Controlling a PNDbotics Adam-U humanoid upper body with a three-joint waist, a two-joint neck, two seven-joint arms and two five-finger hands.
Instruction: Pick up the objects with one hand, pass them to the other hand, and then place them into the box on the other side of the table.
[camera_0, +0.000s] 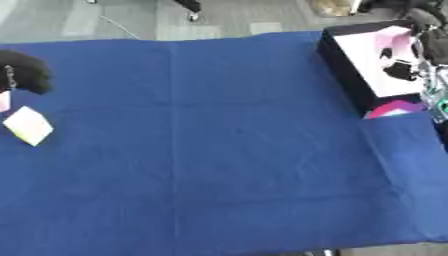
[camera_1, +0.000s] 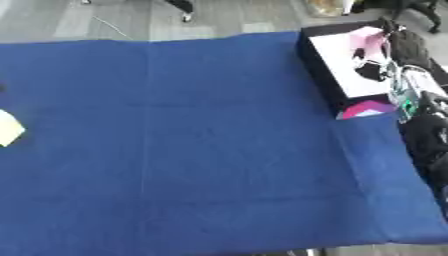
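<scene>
Black box, no legible writing

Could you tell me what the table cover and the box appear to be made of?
The cover looks like woven cloth, matte blue: straight fold creases run across it and it shows no shine. The box seems to be stiff card or thin board, with black walls and a pale, smooth inside; its flat sides and sharp corners suggest this, though plastic is possible.

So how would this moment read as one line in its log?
left hand: far left, above pale block | right hand: over box | blue cloth: bare centre
</scene>
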